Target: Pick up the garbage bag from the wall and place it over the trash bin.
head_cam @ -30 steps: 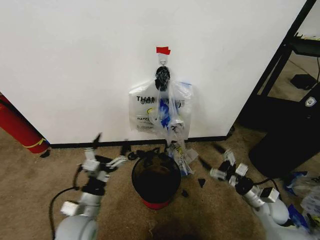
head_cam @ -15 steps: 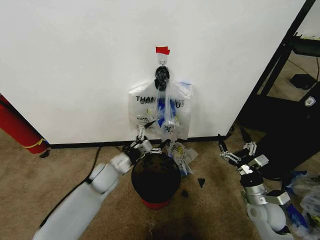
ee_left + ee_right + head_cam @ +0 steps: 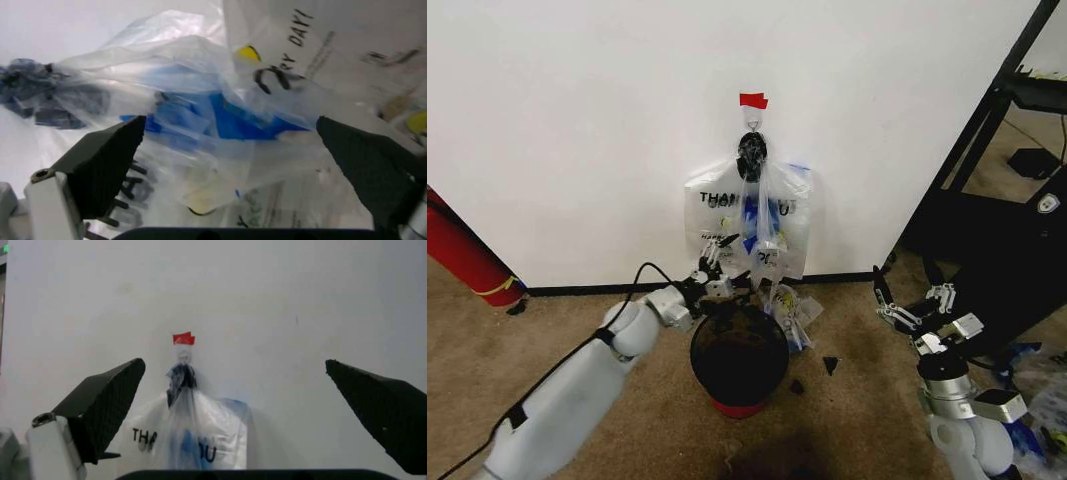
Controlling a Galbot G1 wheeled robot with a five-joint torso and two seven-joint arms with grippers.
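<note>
Fingers spread, my left tool (image 3: pixel 718 263) sits against the garbage bag (image 3: pixel 764 222) on the wall (image 3: pixel 577 120), above the trash bin (image 3: pixel 739 356); right tool (image 3: pixel 914 297) waits open.

A second plastic bag (image 3: pixel 710 225), white with bold black lettering, hangs flat at the back; a red cylinder (image 3: pixel 462 255) with a yellow band near its foot leans in from the left edge, its base on the brown carpet (image 3: pixel 557 340); a black cable (image 3: pixel 632 275) arcs over the carpet in front of the baseboard; small dark scraps (image 3: pixel 830 365) lie scattered on the carpet toward the right; a tall black shelf frame (image 3: pixel 992 115) stands at the right, a dark rounded base (image 3: pixel 987 300) below it; blue and clear plastic clutter (image 3: pixel 1027 375) sits at the lower right edge.
</note>
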